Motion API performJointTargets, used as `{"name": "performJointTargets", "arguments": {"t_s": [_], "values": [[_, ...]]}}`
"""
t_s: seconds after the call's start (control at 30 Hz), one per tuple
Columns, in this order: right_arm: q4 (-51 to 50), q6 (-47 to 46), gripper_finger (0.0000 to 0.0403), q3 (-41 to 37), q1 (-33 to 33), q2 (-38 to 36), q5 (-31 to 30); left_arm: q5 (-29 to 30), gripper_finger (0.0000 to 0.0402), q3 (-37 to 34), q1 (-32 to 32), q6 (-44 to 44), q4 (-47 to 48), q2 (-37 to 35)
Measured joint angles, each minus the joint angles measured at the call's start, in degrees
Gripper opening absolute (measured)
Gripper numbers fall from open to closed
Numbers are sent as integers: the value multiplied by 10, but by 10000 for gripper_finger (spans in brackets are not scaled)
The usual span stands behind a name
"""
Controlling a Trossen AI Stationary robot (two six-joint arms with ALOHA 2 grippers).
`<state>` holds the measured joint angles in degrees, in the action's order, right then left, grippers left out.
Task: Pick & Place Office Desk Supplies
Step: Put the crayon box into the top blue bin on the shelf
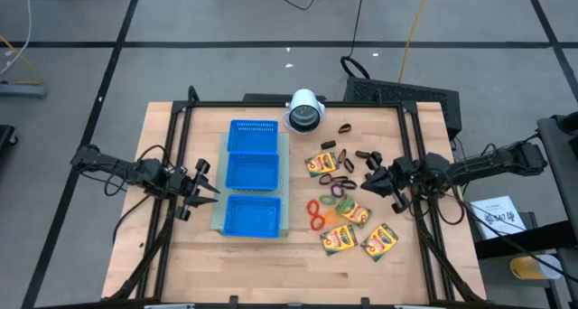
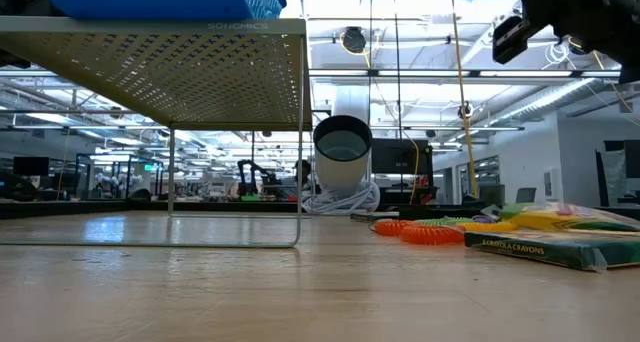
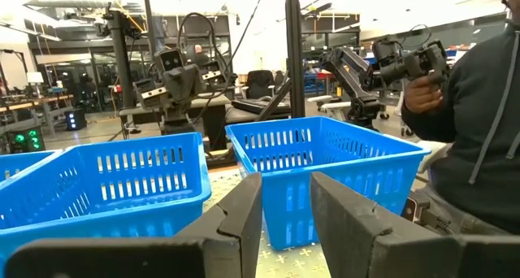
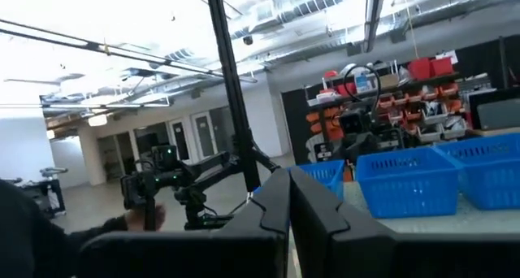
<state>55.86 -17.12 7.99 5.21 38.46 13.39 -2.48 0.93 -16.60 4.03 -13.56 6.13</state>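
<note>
Several yellow-and-green crayon boxes (image 1: 338, 239) lie flat on the table's right half, and one shows in the low view (image 2: 540, 244). Thin coloured rings (image 1: 316, 211) (image 2: 420, 232) lie among them. Small black clips (image 1: 348, 155) are scattered toward the far side. My right gripper (image 1: 375, 175) hovers above the clips, raised high (image 2: 520, 32). Its fingers are shut with nothing seen between them (image 4: 289, 205). My left gripper (image 1: 206, 184) waits open at the left of the blue baskets, pointing at them (image 3: 286, 209).
Three blue baskets stand on a perforated metal shelf (image 2: 165, 72) at the table's middle. A white cylinder with a dark centre (image 1: 305, 110) stands at the far edge. A person in a dark hoodie (image 3: 479, 107) is at the table's near side. Bare wood lies along the near edge.
</note>
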Motion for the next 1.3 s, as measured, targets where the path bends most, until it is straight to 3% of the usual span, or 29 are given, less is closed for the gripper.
{"name": "performJointTargets", "arguments": {"t_s": [0.17,0.27,0.37,0.47,0.63,0.73,0.93,1.3], "values": [[-64,27,3,5,2,2,5,0,115,0,0,0,-4,0],[-177,20,25,54,2,2,0,0,115,0,0,0,-17,0],[-395,32,76,134,10,13,-4,0,115,0,0,4,-21,0],[-579,48,148,204,33,42,-50,0,115,0,0,6,-22,0],[-692,14,266,245,77,122,-73,0,115,0,0,20,-22,0],[-713,-10,307,245,105,173,-76,0,115,0,0,49,-30,0],[-758,-24,313,245,125,256,-138,0,115,0,0,75,-34,0],[-761,-90,302,245,97,291,-131,0,115,0,0,59,-35,0]]}}
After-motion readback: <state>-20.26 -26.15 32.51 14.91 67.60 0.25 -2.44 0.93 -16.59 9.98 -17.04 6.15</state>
